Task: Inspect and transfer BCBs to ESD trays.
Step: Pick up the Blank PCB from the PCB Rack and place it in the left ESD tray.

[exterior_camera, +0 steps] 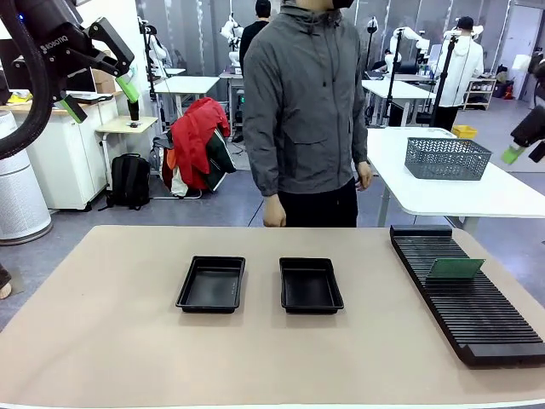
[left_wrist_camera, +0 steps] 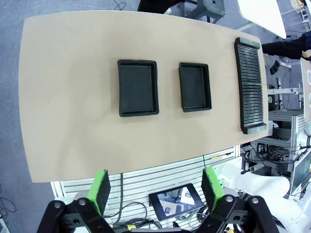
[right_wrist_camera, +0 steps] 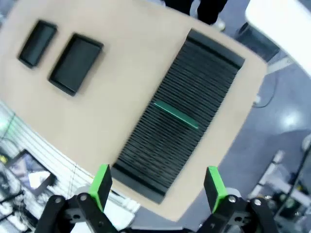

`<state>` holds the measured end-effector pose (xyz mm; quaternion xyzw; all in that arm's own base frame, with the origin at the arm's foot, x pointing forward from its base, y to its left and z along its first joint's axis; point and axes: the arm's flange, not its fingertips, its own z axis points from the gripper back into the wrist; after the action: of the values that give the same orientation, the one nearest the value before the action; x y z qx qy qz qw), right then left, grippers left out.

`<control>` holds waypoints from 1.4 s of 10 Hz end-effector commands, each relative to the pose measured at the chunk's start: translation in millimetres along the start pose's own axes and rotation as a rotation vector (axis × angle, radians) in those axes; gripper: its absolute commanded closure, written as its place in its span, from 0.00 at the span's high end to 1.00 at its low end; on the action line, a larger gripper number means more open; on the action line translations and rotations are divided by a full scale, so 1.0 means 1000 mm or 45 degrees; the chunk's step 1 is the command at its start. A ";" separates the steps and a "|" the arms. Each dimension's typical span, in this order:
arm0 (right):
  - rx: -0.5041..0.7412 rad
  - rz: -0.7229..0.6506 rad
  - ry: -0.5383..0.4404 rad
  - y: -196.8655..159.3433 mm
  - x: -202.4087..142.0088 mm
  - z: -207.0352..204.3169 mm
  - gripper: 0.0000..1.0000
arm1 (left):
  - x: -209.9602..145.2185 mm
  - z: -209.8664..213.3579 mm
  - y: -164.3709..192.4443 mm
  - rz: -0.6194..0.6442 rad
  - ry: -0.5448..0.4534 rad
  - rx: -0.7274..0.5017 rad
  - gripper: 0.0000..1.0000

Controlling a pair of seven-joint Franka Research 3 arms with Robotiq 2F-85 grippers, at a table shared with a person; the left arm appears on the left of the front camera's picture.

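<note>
First, front view: left gripper (exterior_camera: 100, 96) high at left, jaws spread, nothing held; two black trays (exterior_camera: 212, 284) side by side on table (exterior_camera: 102, 341); green board (exterior_camera: 456, 268) upright in rack (exterior_camera: 477, 315) at right. Left wrist: trays far below fingers. Right wrist: right gripper (right_wrist_camera: 158, 179) released, above rack, board mid-rack

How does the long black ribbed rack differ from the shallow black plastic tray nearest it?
Shape: the long black ribbed slotted rack is much longer and grooved across. The shallow black plastic tray is short and smooth-floored, with a raised rim.
Load: the rack holds one thin green board standing on edge in a slot. The tray is empty.
Place: the rack lies at the right side, the tray near the middle.
Shared: both are black and lie flat on the tan table.
</note>
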<state>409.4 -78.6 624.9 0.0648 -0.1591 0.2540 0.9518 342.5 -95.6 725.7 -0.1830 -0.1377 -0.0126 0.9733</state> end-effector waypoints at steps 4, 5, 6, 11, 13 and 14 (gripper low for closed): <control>-0.082 0.720 0.013 -0.003 -0.006 -0.063 1.00 | -0.001 -0.001 0.001 0.003 0.003 -0.001 1.00; -0.062 0.843 0.057 -0.006 -0.004 -0.076 1.00 | -0.001 -0.001 0.001 0.003 0.003 -0.001 1.00; -0.059 0.951 0.104 -0.009 -0.002 -0.088 1.00 | -0.001 -0.001 0.001 0.003 0.003 -0.001 1.00; -0.040 1.339 0.306 -0.023 -0.004 -0.148 1.00 | -0.001 -0.001 0.001 0.003 0.003 -0.001 1.00; 0.001 1.383 0.328 -0.032 -0.005 -0.175 1.00 | -0.001 -0.001 0.001 0.003 0.003 -0.001 1.00; 0.008 1.392 0.332 -0.036 -0.005 -0.189 1.00 | -0.001 -0.001 0.001 0.003 0.003 -0.001 1.00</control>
<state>469.5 -68.6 456.5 -0.0467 -0.0484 0.7101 0.7009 342.6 -95.6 725.7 -0.1830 -0.1377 -0.0126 0.9733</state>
